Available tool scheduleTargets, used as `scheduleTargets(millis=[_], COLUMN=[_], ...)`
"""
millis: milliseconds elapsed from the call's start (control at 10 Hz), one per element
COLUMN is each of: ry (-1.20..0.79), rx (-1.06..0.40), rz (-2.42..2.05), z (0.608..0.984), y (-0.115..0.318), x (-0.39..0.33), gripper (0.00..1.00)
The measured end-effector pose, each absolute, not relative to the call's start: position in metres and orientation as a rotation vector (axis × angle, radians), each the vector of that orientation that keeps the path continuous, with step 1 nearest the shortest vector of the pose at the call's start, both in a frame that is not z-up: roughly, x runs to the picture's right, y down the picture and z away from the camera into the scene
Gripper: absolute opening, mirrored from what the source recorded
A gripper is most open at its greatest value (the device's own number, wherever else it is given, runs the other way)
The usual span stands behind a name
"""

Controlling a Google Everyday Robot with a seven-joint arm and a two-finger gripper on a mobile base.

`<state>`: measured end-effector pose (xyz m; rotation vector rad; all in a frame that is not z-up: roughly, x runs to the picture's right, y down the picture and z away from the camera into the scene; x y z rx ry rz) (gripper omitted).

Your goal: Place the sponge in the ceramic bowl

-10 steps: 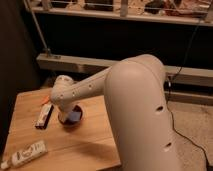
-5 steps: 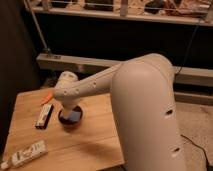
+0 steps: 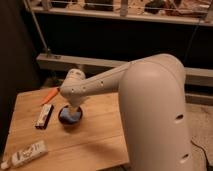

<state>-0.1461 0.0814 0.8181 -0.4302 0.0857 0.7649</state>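
Observation:
A small dark round ceramic bowl sits on the wooden table, left of centre. Inside it shows a blue patch, the sponge. My white arm reaches from the right, and its wrist hangs directly over the bowl. The gripper points down from well above the bowl. The wrist mostly hides it, and it does not touch the sponge.
On the table left of the bowl lies a flat box with a whitish top and a dark side, with an orange stick-like object behind it. A white tube lies near the front left corner. A metal rail runs behind the table.
The arm's elbow and wrist have shifted slightly to the right. The gripper stays over the bowl, and the bowl has not moved.

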Motion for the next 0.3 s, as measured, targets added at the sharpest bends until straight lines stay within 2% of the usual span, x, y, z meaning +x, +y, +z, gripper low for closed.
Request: scheduleTargets(millis=[300], ry=[0.127], rx=[-0.398], rz=[0.840], z=[0.820], y=[0.078], x=[-0.119], gripper=[0.80])
